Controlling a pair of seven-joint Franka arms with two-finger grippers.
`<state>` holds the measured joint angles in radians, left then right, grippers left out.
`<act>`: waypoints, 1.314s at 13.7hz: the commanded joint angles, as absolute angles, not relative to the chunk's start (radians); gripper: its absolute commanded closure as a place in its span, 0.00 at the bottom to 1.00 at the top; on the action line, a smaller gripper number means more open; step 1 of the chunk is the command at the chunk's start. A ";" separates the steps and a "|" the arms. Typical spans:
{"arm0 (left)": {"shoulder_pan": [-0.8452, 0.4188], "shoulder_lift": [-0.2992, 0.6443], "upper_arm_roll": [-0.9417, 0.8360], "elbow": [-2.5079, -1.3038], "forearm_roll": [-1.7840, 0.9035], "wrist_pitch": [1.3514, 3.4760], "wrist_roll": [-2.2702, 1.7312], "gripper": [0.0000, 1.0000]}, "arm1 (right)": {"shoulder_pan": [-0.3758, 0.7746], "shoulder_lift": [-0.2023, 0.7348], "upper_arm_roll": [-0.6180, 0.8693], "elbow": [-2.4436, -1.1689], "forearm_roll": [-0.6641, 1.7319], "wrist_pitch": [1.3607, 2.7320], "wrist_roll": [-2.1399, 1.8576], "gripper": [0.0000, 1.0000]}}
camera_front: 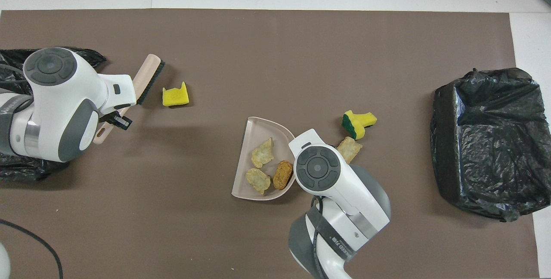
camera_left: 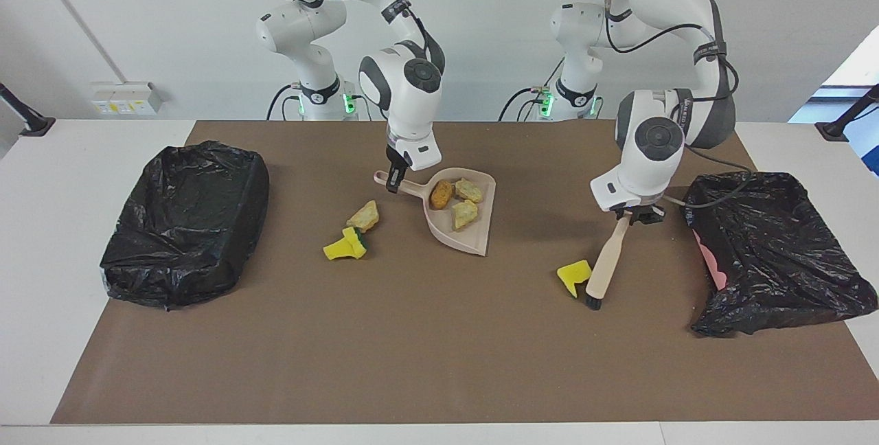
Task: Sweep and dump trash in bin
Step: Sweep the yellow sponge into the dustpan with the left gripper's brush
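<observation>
My right gripper (camera_left: 393,183) is shut on the handle of the beige dustpan (camera_left: 474,239) (camera_front: 254,130), which lies flat on the mat. In the pan lie an orange-brown lump (camera_left: 441,194) (camera_front: 283,174) and two beige foam chunks (camera_left: 465,213) (camera_front: 262,152). Beside the pan, toward the right arm's end, lie another beige chunk (camera_left: 364,216) (camera_front: 348,149) and a green-backed yellow sponge (camera_left: 345,244) (camera_front: 358,122). My left gripper (camera_left: 635,215) (camera_front: 114,119) is shut on the handle of the brush (camera_left: 604,263) (camera_front: 146,79). The brush slants down, its bristles right beside a yellow sponge piece (camera_left: 574,273) (camera_front: 175,97).
A bin lined with a black bag (camera_left: 185,222) (camera_front: 486,141) stands at the right arm's end of the brown mat. A second black-bagged bin (camera_left: 776,253) (camera_front: 13,61) stands at the left arm's end, close to the left arm.
</observation>
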<state>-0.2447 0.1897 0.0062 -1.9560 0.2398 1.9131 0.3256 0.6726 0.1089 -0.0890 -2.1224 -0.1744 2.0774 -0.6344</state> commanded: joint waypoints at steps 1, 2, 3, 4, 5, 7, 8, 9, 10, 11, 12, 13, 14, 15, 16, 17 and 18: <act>-0.326 0.141 0.012 -1.987 0.249 1.861 0.316 1.00 | 0.666 0.117 -0.084 -2.118 -0.160 2.065 -0.609 1.00; -0.357 0.134 0.012 -1.994 0.223 1.852 0.313 1.00 | 0.666 0.117 -0.084 -2.118 -0.160 2.065 -0.609 1.00; -0.386 0.117 0.012 -2.017 0.191 1.852 0.310 1.00 | 0.666 0.117 -0.084 -2.118 -0.160 2.065 -0.607 1.00; -0.423 0.092 0.012 -2.052 0.170 1.853 0.293 1.00 | 0.666 0.117 -0.084 -2.118 -0.160 2.065 -0.607 1.00; -0.464 0.068 0.012 -2.087 0.161 1.853 0.250 1.00 | 0.666 0.117 -0.084 -2.118 -0.160 2.065 -0.607 1.00; -0.552 0.020 0.012 -2.150 0.155 1.853 0.160 1.00 | 0.666 0.117 -0.084 -2.118 -0.160 2.065 -0.607 1.00; -0.589 0.005 0.012 -2.167 0.144 1.852 0.131 1.00 | 0.666 0.117 -0.084 -2.118 -0.160 2.065 -0.607 1.00; -0.625 -0.005 0.012 -2.172 0.131 1.844 0.097 1.00 | 0.666 0.117 -0.084 -2.118 -0.160 2.065 -0.607 1.00; -0.649 -0.008 0.012 -2.171 0.117 1.829 0.065 1.00 | 0.666 0.117 -0.084 -2.118 -0.160 2.065 -0.607 1.00; -0.669 -0.011 0.011 -2.169 0.104 1.821 0.030 1.00 | 0.666 0.117 -0.084 -2.118 -0.160 2.065 -0.607 1.00; -0.693 -0.012 0.012 -2.164 0.094 1.821 -0.009 1.00 | 0.666 0.117 -0.086 -2.118 -0.160 2.065 -0.607 1.00; -0.706 -0.012 0.012 -2.157 0.092 1.819 -0.040 1.00 | 0.666 0.117 -0.084 -2.118 -0.160 2.065 -0.607 1.00; -0.707 -0.021 0.011 -2.155 0.092 1.790 -0.041 1.00 | 0.666 0.117 -0.084 -2.118 -0.160 2.065 -0.607 1.00; -0.706 -0.044 0.012 -2.146 0.092 1.720 -0.031 1.00 | 0.666 0.117 -0.084 -2.118 -0.160 2.065 -0.607 1.00; -0.706 -0.063 0.011 -2.134 0.089 1.659 -0.028 1.00 | 0.666 0.117 -0.084 -2.118 -0.160 2.063 -0.607 1.00; -0.707 -0.080 0.011 -2.134 0.072 1.625 -0.032 1.00 | 0.666 0.117 -0.084 -2.118 -0.160 2.062 -0.607 1.00; -0.709 -0.098 0.009 -2.134 0.051 1.612 -0.043 1.00 | 0.666 0.117 -0.086 -2.118 -0.160 2.060 -0.609 1.00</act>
<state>-0.6909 -0.0382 -0.0039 -2.1271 0.0821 1.6639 -0.0269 0.6724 0.1094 -0.0891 -2.1224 -0.1743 2.0774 -0.6341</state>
